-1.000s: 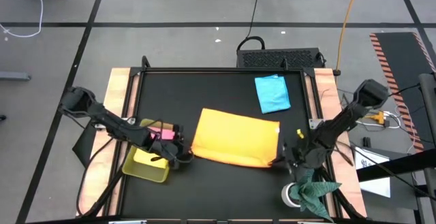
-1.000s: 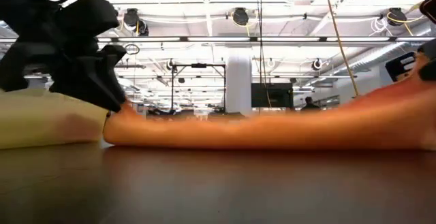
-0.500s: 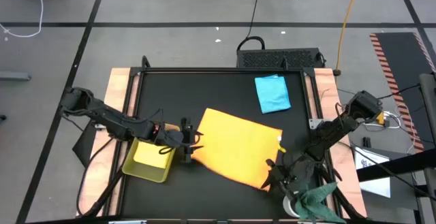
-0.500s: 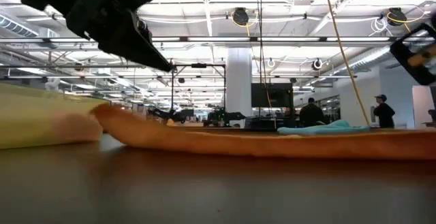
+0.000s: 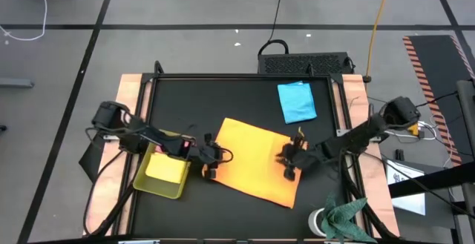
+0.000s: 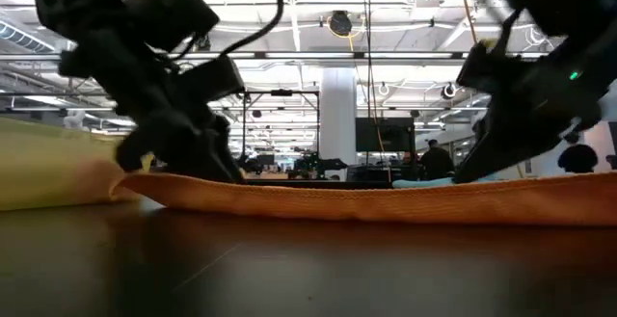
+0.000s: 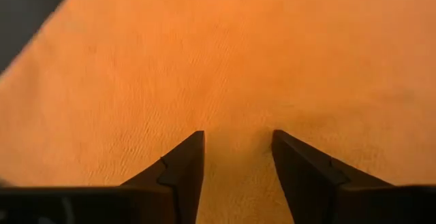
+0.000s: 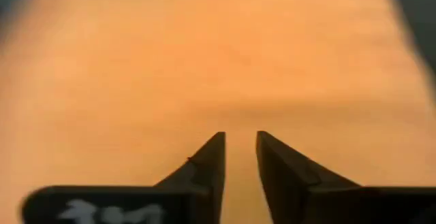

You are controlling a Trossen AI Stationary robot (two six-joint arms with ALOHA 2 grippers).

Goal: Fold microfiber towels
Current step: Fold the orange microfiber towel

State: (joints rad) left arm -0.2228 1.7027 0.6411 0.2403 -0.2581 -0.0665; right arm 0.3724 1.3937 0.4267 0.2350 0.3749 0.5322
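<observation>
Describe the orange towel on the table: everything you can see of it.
The orange towel is a soft, finely napped cloth lying flat and skewed at mid-table on the black mat, a hemmed edge facing the low camera. The left gripper sits open over one side, the right gripper open over the other. Neither holds it.

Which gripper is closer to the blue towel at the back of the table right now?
Right. The right gripper is over the orange towel's right edge, diagonally in front of the blue towel. The left gripper is at the orange towel's left edge, farther away.
</observation>
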